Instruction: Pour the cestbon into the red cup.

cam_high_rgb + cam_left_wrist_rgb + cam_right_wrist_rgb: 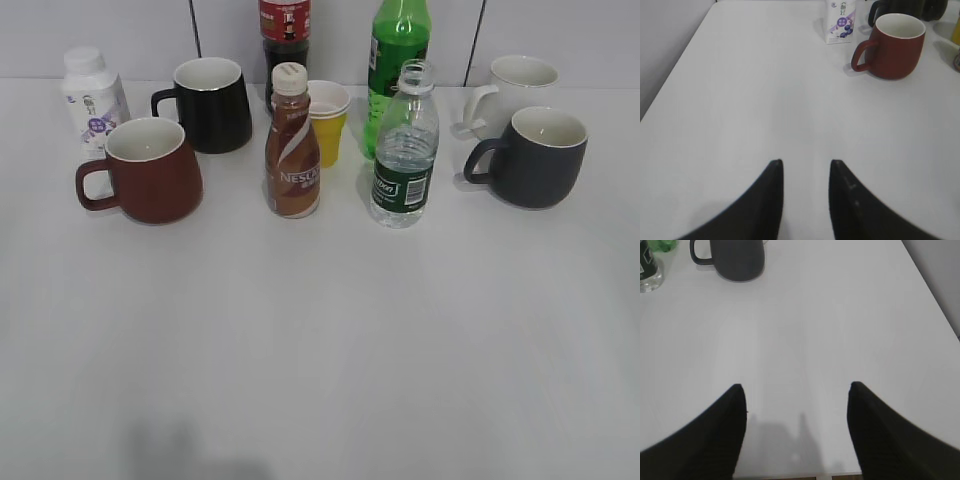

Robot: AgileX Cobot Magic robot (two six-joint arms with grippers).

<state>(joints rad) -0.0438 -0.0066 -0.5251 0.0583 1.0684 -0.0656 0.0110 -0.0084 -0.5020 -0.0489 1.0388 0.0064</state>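
The cestbon, a small clear capless bottle with a dark green label, stands upright right of centre; its base shows at the top left of the right wrist view. The red cup stands at the left with its handle to the left, and also shows in the left wrist view. My left gripper is open and empty over bare table, well short of the red cup. My right gripper is wide open and empty near the table's front edge. Neither gripper shows in the exterior view.
A brown Nescafe bottle stands between cup and cestbon. Behind are a black mug, small yellow cup, tall green bottle, dark cola bottle and white bottle. A dark grey mug and white mug stand right.
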